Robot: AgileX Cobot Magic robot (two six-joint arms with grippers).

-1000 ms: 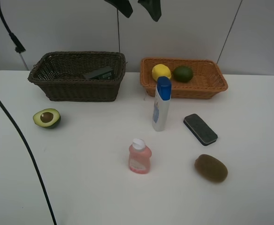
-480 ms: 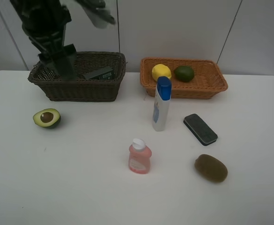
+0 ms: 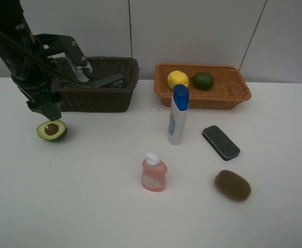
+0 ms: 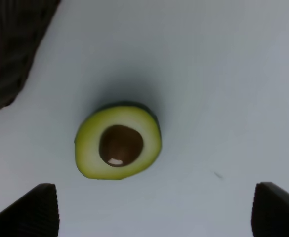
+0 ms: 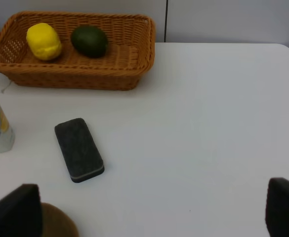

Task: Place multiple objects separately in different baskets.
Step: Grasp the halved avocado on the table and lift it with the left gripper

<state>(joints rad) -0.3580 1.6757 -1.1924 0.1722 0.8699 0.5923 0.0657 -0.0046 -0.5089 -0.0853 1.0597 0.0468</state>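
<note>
Fuzzy brown kiwi (image 3: 233, 185) near right, translucent pink bottle (image 3: 154, 173), flat dark eraser block (image 3: 221, 142), halved avocado (image 3: 51, 129) cut-face up beneath wide-spread left gripper (image 3: 48, 112), right gripper (image 5: 154, 217) spread, orange-tan basket (image 3: 228, 96) holding lemon (image 3: 177, 79) and lime (image 3: 202, 80), dark woven basket (image 3: 104, 98) holding flat dark object (image 3: 109, 81).

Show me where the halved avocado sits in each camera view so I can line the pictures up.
Exterior high: halved avocado on the table at far left, cut face up, directly under the left gripper.
Left wrist: avocado near the centre, pit showing, beyond the open fingertips.
Right wrist: not in view.
Shared landmark: the dark brown basket, whose corner also edges the left wrist picture.
</note>
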